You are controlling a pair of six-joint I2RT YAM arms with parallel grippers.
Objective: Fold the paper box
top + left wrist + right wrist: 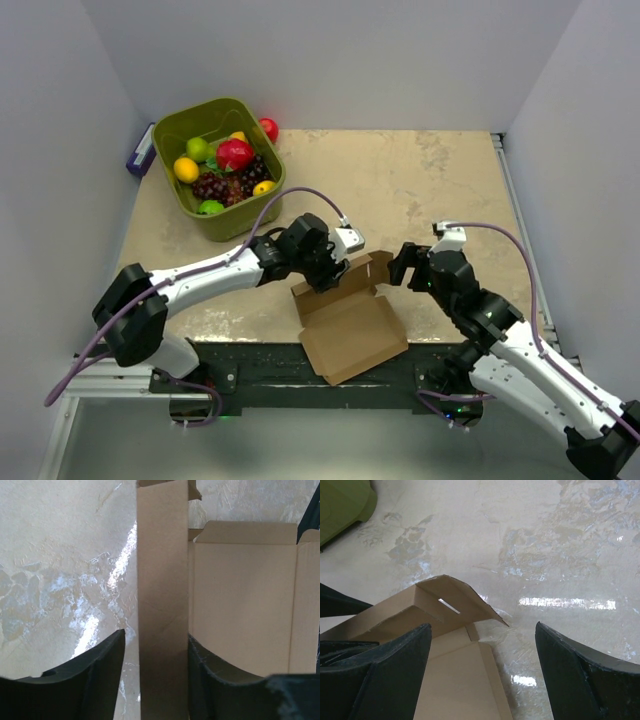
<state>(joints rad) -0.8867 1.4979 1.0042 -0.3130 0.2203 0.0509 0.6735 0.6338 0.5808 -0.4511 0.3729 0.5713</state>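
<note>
The brown paper box (350,325) lies open and flat at the table's near edge, with its far flaps partly raised. My left gripper (338,268) is at the box's far wall. In the left wrist view its fingers (100,680) straddle a narrow upright flap (162,605); the right finger touches it and a gap shows at the left finger. My right gripper (405,265) is open wide just above the far right corner. In the right wrist view (482,630) a raised flap with a slot (455,597) lies ahead of the fingers.
A green basket (165,135) of toy fruit stands at the back left, with a red fruit (269,128) behind it and a purple object (139,153) at its left. White walls enclose the table on three sides.
</note>
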